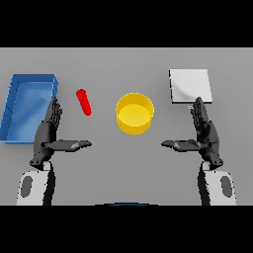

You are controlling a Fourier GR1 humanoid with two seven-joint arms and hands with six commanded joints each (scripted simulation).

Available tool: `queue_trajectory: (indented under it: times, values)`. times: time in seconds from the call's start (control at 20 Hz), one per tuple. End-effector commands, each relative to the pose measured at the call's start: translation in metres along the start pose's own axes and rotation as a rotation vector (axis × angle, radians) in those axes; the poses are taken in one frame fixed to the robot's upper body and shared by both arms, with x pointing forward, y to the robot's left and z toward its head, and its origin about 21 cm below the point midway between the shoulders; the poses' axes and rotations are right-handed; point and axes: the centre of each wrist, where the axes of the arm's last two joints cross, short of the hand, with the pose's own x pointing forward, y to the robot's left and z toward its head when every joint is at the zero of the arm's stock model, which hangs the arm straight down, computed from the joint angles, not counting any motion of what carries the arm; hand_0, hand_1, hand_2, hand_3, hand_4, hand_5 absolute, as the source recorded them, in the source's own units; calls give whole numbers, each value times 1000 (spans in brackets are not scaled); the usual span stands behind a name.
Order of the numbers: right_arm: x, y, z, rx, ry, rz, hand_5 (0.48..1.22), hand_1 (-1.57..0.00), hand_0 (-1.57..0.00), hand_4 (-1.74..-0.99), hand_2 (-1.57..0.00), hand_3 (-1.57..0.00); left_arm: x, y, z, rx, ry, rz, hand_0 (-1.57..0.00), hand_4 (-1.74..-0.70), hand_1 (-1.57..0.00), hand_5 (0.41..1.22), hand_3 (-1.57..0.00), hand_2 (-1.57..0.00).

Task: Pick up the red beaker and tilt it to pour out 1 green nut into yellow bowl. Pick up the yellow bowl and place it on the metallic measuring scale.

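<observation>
Centrally, yellow bowl (134, 114) unobstructed; left robot hand (48, 133), right robot hand (205, 132) flat-fingered, apart, holding nothing.

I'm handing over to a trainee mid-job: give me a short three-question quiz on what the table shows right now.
1. True or false: the red beaker is held in the left hand.
2. What lies nearest the right hand: A) blue bin, B) scale, C) beaker?
3. Fill in: the yellow bowl sits between the beaker and the ____.

Key:
1. False; it lies on the table, apart from the open fingers.
2. B.
3. Scale.
</observation>
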Motion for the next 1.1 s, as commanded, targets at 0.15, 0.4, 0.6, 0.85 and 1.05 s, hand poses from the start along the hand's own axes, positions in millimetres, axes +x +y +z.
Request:
queue_trajectory:
  times: [0.15,0.4,0.6,0.85,1.05]
  values:
    - [1,2,-4,0,4,0,578,1,1,-1071,1,1,0,-2,0,-1,0,1,1,-1141,1,660,1,1]
    - [9,10,10,25,-143,289,576,1,1,-1066,1,1,16,-4,28,-73,-83,-155,1,-1144,1,660,1,1]
    - [11,12,16,50,-151,323,592,1,1,-1103,1,1,28,-8,28,-93,-32,-195,1,-1138,1,655,1,1]
    - [18,7,15,85,-166,276,627,1,1,-1180,1,1,16,-9,14,-113,30,-209,1,-1137,1,647,1,1]
    - [17,7,13,91,-165,252,628,1,1,-1215,1,1,6,-5,-19,-105,64,-203,1,-1178,1,650,1,1]
